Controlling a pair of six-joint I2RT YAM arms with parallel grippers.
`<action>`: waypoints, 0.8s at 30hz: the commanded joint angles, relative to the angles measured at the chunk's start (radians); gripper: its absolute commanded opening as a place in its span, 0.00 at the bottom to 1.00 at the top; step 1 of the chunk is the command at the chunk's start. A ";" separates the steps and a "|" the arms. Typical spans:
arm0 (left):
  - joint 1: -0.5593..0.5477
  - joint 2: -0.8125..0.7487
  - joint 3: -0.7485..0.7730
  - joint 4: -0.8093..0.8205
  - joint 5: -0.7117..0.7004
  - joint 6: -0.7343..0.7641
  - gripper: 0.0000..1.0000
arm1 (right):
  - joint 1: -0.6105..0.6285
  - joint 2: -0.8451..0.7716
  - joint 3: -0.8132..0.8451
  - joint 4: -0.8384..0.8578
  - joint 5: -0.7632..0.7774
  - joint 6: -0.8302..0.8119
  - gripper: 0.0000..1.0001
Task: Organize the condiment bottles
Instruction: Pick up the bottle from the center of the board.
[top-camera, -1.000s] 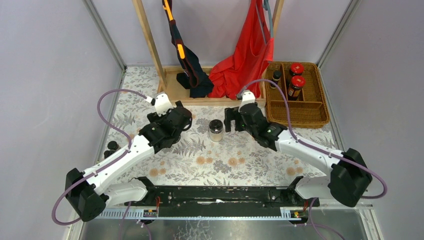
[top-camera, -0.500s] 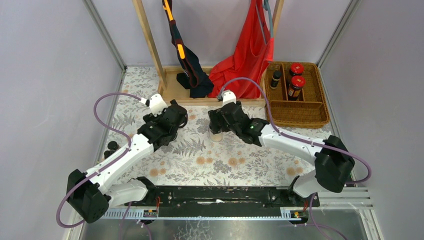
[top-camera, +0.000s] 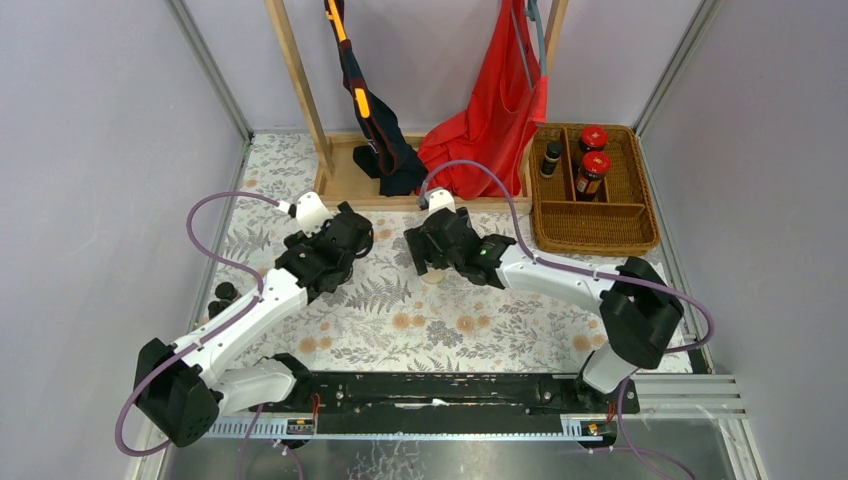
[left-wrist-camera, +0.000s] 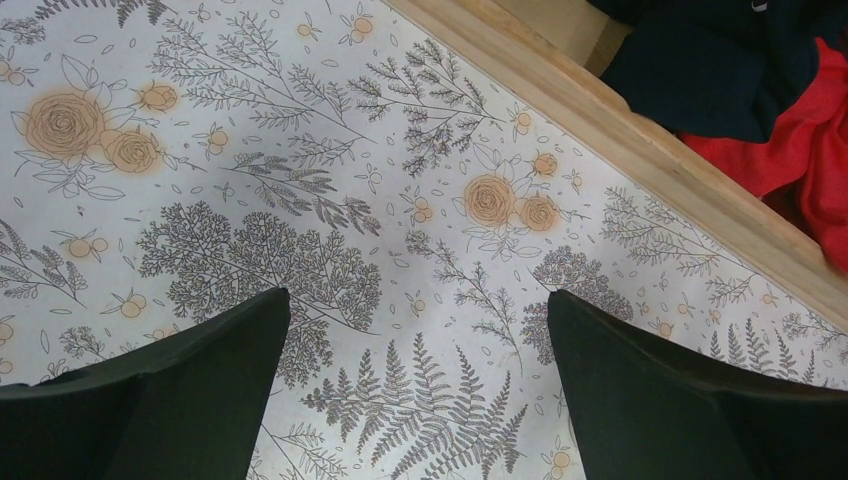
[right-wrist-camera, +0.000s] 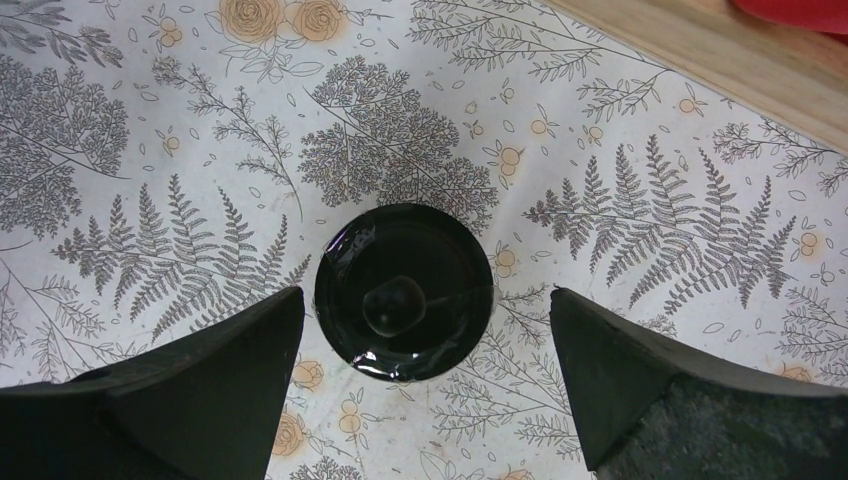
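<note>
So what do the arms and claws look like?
Both the left arm and right arm have white links, black joints and a looping purple cable. Left claw and right claw each have two black wedge-shaped fingers.

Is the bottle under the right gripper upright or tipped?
Upright: the right wrist view looks straight down on the bottle, showing its round black cap.

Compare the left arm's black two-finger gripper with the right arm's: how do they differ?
The left gripper has only flowered tablecloth between its fingers; the right gripper straddles a round black-capped bottle. The left gripper sits farther from the wicker basket than the right gripper. Both are open, pointing down.
</note>
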 joint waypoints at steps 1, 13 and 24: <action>0.007 -0.006 -0.008 0.041 0.003 -0.019 1.00 | 0.013 0.028 0.064 0.007 0.013 -0.014 1.00; 0.009 -0.030 -0.033 0.054 0.013 -0.021 1.00 | 0.014 0.113 0.105 -0.005 0.015 -0.015 0.83; 0.009 -0.029 -0.040 0.062 0.016 -0.023 1.00 | 0.022 0.115 0.095 -0.012 0.035 -0.009 0.72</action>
